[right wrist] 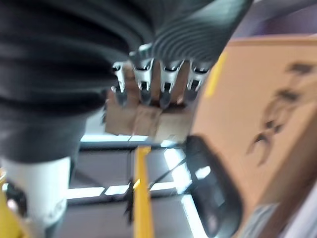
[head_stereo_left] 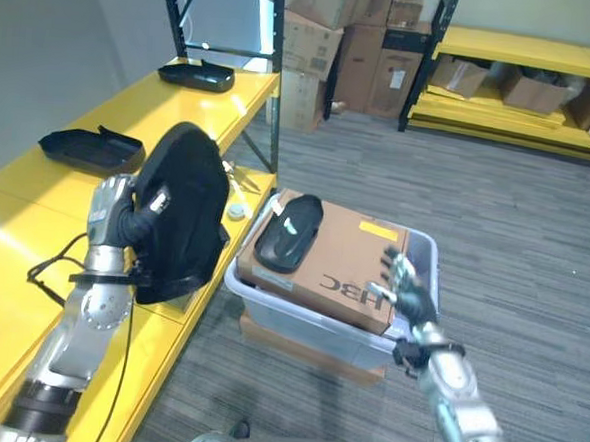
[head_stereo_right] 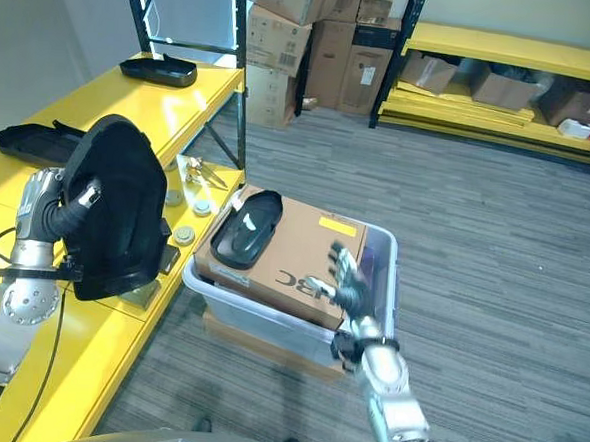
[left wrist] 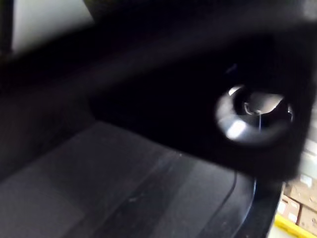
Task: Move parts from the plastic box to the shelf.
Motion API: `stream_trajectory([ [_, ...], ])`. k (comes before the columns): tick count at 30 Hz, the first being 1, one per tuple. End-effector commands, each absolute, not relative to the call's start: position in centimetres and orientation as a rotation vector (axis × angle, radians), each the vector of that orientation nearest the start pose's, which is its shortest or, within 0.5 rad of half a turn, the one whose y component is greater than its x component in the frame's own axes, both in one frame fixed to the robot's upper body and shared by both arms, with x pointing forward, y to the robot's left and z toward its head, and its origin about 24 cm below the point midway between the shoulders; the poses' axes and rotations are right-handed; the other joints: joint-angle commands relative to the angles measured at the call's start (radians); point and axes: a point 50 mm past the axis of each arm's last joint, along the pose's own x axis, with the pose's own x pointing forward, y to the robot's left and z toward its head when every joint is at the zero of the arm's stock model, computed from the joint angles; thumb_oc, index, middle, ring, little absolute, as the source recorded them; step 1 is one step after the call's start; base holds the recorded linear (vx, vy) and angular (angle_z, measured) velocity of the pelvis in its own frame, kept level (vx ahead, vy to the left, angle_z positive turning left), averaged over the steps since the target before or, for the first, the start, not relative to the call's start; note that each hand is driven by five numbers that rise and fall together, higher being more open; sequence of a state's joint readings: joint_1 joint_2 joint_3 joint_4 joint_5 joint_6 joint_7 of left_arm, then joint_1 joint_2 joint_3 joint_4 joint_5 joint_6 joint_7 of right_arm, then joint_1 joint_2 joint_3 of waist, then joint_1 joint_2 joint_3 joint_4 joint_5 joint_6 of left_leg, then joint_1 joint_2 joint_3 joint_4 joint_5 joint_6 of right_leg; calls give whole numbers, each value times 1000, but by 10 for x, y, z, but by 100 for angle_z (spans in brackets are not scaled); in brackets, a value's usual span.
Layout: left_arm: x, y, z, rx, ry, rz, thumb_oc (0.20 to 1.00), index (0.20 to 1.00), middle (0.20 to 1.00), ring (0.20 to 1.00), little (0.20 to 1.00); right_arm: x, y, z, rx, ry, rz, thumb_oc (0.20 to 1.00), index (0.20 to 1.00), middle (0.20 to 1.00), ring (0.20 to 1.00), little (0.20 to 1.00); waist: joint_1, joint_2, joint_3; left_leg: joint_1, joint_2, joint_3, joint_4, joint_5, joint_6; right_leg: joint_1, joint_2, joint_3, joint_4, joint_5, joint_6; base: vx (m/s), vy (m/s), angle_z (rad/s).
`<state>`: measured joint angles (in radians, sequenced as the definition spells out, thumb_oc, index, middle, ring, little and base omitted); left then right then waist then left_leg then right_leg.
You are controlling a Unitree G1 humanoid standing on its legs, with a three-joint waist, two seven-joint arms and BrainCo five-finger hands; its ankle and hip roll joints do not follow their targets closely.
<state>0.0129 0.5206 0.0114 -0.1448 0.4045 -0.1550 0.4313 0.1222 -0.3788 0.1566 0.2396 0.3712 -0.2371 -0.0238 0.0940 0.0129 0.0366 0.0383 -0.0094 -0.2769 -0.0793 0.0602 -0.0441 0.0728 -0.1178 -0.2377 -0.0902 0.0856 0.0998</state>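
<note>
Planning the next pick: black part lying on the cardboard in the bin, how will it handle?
The black part looks like a thin molded shell, so probably stiff and light. Its glossy surface may slip. It lies flat on the cardboard box, so rolling seems unlikely.

shelf (head_stereo_left: 12,254) near end: bare yellow | farther along: two black trays (head_stereo_left: 91,148) (head_stereo_left: 196,75), small fittings (head_stereo_right: 186,236) | cardboard box (head_stereo_left: 338,259) fills plastic box (head_stereo_left: 309,327)

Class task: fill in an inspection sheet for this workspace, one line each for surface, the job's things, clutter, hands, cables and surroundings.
Surface: yellow shelf, two black trays on it.
Job's things: large black part held over the shelf; black part lying on the cardboard box in the clear plastic box.
Clutter: small round bits on the shelf.
Hands: left hand grips the large part; right hand open, holding nothing.
Cables: thin black cable from the left arm across the shelf.
Surroundings: stacked cartons, grey floor.
</note>
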Motion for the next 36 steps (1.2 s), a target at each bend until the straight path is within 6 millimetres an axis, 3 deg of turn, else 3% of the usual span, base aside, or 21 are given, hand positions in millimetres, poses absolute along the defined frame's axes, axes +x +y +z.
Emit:
stream_trajectory([
  [1, 238, 238, 157, 669, -638, 375, 200, 200, 200, 200, 200, 200, -199, -51, -189, 339, 104, 1000, 1000, 1000, 1000, 1000, 24, -19, -39, -37, 26, -3, -2, -46, -30, 69, -56, -23, 4, -129, 41, -14, -40, 9],
  [3, 234, 236, 160, 638, -665, 372, 200, 200, 200, 200, 200, 185, -201, -78, -211, 477, 82, 1000, 1000, 1000, 1000, 1000, 32, -20, -39, -46, 23, -20, 0, -37, -32, 68, -55, -35, 4, -126, 40, -8, -38, 22],
  [4, 234, 236, 160, 638, -665, 373, 200, 200, 200, 200, 200, 186, -200, -78, -211, 476, 82, 1000, 1000, 1000, 1000, 1000, 31, -20, -38, -46, 23, -20, 0, -37, -32, 68, -55, -35, 4, -126, 40, 22, -57, 32],
  [5, 230, 234, 163, 568, -690, 371, 200, 200, 200, 200, 200, 168, -199, -106, -224, 630, 59, 1000, 1000, 1000, 1000, 1000, 51, -19, -36, -45, 23, -37, 4, -36, -35, 77, -50, -44, 4, -130, 36, 22, -71, 31],
  [6, 227, 234, 166, 544, -709, 374, 200, 200, 200, 200, 200, 159, -198, -118, -259, 703, 72, 1000, 1000, 1000, 1000, 1000, 60, -20, -33, -46, 22, -51, 7, -35, -38, 83, -46, -53, 5, -133, 32, 21, -92, 20],
  [9, 224, 232, 171, 478, -732, 367, 200, 200, 200, 200, 200, 138, -198, -138, -288, 849, 62, 1000, 1000, 1000, 1000, 1000, 94, -23, -14, -66, 16, -96, 40, -35, -54, 93, -36, -83, 11, -145, 19, -31, -98, 34],
  [10, 224, 226, 174, 439, -752, 329, 200, 200, 200, 200, 200, 126, -200, -148, -331, 930, 55, 1000, 1000, 1000, 1000, 1000, 124, -23, 4, -97, 8, -149, 59, -23, -74, 96, -30, -134, 20, -153, 7, -77, -97, 60],
  [15, 222, 219, 178, 414, -777, 299, 200, 200, 200, 200, 200, 117, -193, -157, -382, 1007, 100, 1000, 1000, 1000, 1000, 1000, 162, -24, 14, -129, 9, -235, 67, 4, -102, 110, 5, -210, 15, -170, -15, -21, -132, 90],
  [18, 217, 221, 179, 401, -782, 310, 200, 200, 200, 200, 200, 117, -192, -159, -416, 1037, 119, 1000, 1000, 1000, 1000, 1000, 186, -18, 23, -131, 18, -257, 61, 17, -110, 111, 21, -222, 8, -176, -25, 3, -139, 56],
  [19, 216, 221, 178, 393, -778, 305, 200, 200, 200, 200, 200, 118, -192, -159, -441, 1038, 135, 1000, 1000, 1000, 1000, 1000, 192, -23, 24, -132, 25, -246, 67, -1, -116, 123, 31, -217, 3, -203, -32, 39, -139, 26],
  [21, 218, 217, 177, 361, -775, 276, 200, 200, 200, 200, 200, 122, -198, -157, -493, 1035, 147, 1000, 1000, 1000, 1000, 1000, 197, -22, 47, -183, 5, -182, 116, 11, -119, 130, 18, -251, 3, -206, -30, -35, -36, 54],
  [23, 220, 215, 178, 370, -770, 247, 200, 200, 200, 200, 200, 124, -209, -156, -567, 1048, 144, 1000, 1000, 1000, 1000, 1000, 194, -21, 61, -227, 7, -12, 150, 23, -94, 139, 8, -293, 5, -201, -23, -77, 25, 75],
  [26, 222, 212, 180, 378, -779, 225, 200, 200, 200, 200, 200, 123, -216, -156, -568, 1067, 95, 1000, 1000, 1000, 1000, 1000, 192, -27, 50, -237, 17, 155, 140, 24, -45, 148, 4, -328, 4, -198, -14, -12, 23, 54],
  [32, 228, 206, 188, 425, -814, 174, 200, 200, 200, 200, 200, 115, -214, -159, -508, 1107, 35, 1000, 1000, 1000, 1000, 1000, 188, -85, -10, -193, -27, 180, 107, -38, 1, 151, -61, -346, 61, -219, 20, 153, 156, 18],
  [33, 230, 201, 194, 458, -840, 152, 200, 200, 200, 200, 200, 113, -213, -160, -503, 1120, 40, 1000, 1000, 1000, 1000, 1000, 178, -91, -6, -164, -45, 173, 114, -73, 30, 109, -103, -319, 191, -218, 36, 188, 286, -2],
  [34, 232, 198, 198, 452, -853, 132, 200, 200, 200, 200, 200, 111, -213, -161, -500, 1130, 31, 1000, 1000, 1000, 1000, 1000, 171, -95, 2, -146, -69, 170, 123, -94, 55, 69, -154, -296, 326, -194, 61, 237, 359, -3],
  [36, 234, 193, 200, 455, -865, 97, 200, 200, 200, 200, 200, 110, -213, -161, -490, 1141, 20, 1000, 1000, 1000, 1000, 1000, 134, -75, 39, -123, -92, 157, 129, -82, 89, -10, -202, -246, 485, -51, 81, 60, 310, 12],
])
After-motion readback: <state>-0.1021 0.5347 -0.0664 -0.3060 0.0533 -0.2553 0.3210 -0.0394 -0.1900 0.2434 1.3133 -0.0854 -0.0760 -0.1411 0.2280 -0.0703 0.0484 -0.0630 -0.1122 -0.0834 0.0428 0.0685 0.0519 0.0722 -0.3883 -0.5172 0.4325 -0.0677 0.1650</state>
